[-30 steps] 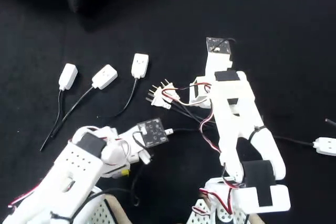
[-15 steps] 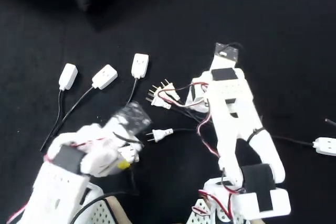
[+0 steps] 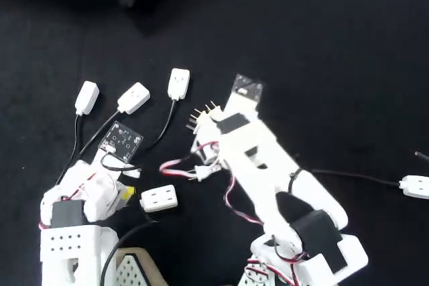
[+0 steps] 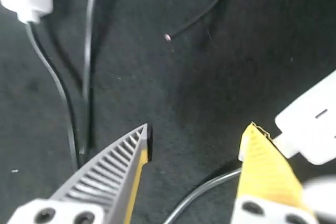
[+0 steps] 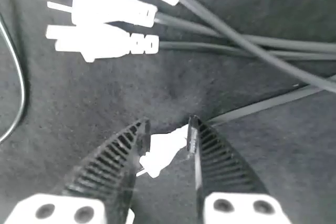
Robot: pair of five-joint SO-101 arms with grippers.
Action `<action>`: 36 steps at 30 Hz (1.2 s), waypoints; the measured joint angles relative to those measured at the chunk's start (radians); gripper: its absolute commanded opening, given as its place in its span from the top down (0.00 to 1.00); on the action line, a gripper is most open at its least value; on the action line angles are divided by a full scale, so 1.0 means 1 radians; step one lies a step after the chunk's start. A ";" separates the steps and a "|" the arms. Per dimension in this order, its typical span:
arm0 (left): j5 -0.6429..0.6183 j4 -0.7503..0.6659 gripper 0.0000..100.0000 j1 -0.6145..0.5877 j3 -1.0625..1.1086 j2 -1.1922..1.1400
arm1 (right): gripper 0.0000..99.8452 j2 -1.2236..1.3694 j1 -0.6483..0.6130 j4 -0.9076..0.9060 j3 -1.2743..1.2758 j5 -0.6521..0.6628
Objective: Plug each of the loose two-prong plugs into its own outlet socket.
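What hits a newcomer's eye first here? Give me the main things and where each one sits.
The right gripper sits around a lone white plug mid-table, three more loose plugs bunched just beyond it. The left gripper hangs open beside an outlet socket at the near left; three more sockets lie in a row farther back.

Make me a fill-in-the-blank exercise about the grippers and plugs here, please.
1. The left gripper is ___, holding nothing.
2. The right gripper straddles a single white ___.
3. Near it lie ___ more plugs side by side.
Missing words: open; plug; three.
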State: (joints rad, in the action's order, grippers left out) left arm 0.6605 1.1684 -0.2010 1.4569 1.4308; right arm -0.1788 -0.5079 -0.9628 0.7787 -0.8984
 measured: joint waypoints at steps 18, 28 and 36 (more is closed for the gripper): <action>-0.006 -0.060 0.72 -0.005 0.100 0.003 | 0.88 0.029 -0.143 0.029 0.048 0.037; -0.008 -0.060 0.72 -0.005 0.107 0.003 | 0.88 0.124 -0.087 -0.285 -0.135 0.161; -0.008 -0.060 0.72 -0.005 0.107 0.003 | 0.87 0.143 0.017 -0.620 -0.400 0.203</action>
State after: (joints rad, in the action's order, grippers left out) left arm 0.6529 1.1086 -0.2056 1.5643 1.4339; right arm -0.0361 -0.4910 -1.5827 0.3782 -0.6958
